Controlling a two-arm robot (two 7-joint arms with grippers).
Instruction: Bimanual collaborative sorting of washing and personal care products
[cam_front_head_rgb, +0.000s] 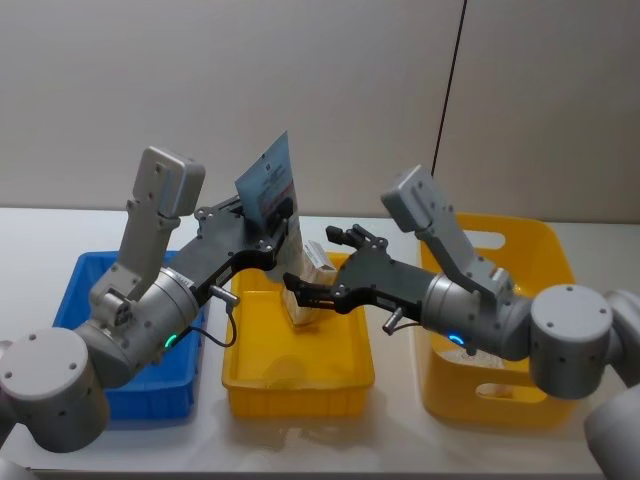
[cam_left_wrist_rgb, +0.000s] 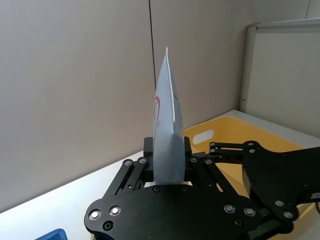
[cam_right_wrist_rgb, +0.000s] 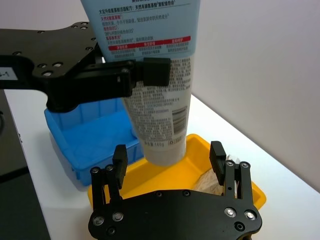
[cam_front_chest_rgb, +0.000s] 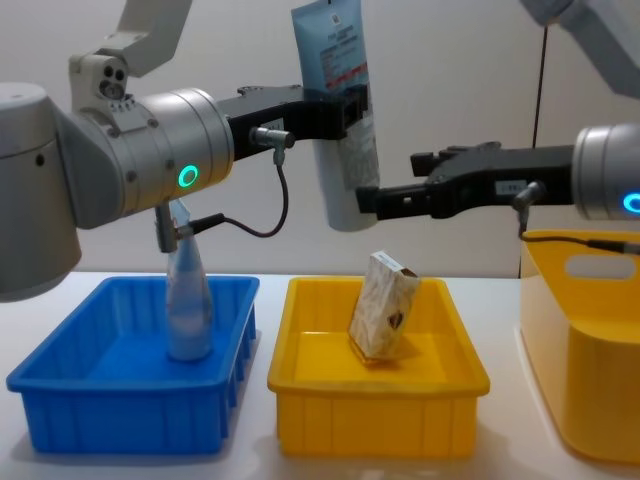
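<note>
Standing nearest on the pale worktop (cam_front_head_rgb: 40, 235) are three containers in a row: a blue tray (cam_front_chest_rgb: 120, 425) on the left, a yellow tray (cam_front_chest_rgb: 380, 425) in the middle and a taller yellow bin (cam_front_chest_rgb: 590, 350) on the right, each a little apart from its neighbour. A loose tube (cam_front_chest_rgb: 187, 300) stands upright on the floor of the blue tray. A marbled carton (cam_front_chest_rgb: 383, 305) sits tilted in the yellow tray, its lower end on the tray floor and its top leaning toward the right. Above the trays, the left claw (cam_front_chest_rgb: 348, 108) extends from the left and is pinching the held tube (cam_front_chest_rgb: 335, 50) across its middle, one finger on each flat face. This tube hangs in the air above the yellow tray's left side, crimped end up and cap end down, leaning slightly. The right claw (cam_right_wrist_rgb: 168, 157) extends from the right, lower than the left one, with its fingers (cam_right_wrist_rgb: 120, 162) spread wide. In the right wrist view the held tube's cap end shows between the two fingers with a gap on either side, so nothing is gripped there. Whether the cap lies level with the fingertips or just past them I cannot tell. Farthest back are a plain grey wall (cam_front_chest_rgb: 480, 60) and a dark seam (cam_front_head_rgb: 452, 85) running down it.
</note>
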